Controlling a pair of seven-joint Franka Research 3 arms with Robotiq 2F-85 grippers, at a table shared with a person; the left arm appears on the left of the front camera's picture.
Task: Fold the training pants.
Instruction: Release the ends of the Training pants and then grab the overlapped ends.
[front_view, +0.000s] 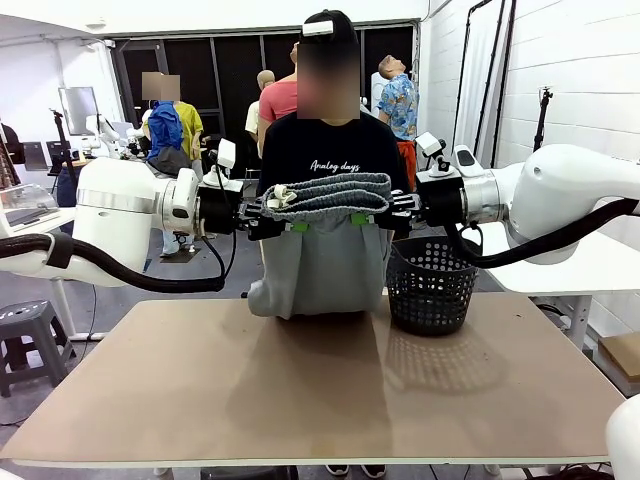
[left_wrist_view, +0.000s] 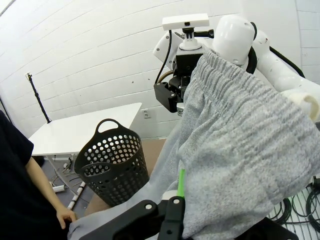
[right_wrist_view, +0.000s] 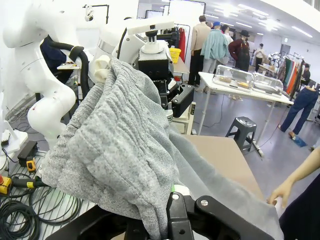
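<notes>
Left gripper (front_view: 288, 218) and right gripper (front_view: 368, 214) alike clamped on the gathered waistband, holding the training pants (front_view: 320, 268) aloft over the far edge of the table (front_view: 300, 400). Soft, light, limp: best taken at waistband corners, then hems. Jaw tips buried in fabric; leg ends hard to make out.

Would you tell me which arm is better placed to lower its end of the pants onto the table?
Probably the left. Both the left jaws and right jaws are shut on the pants, but the basket stands just below the right jaws, in their way down to the table.
</notes>
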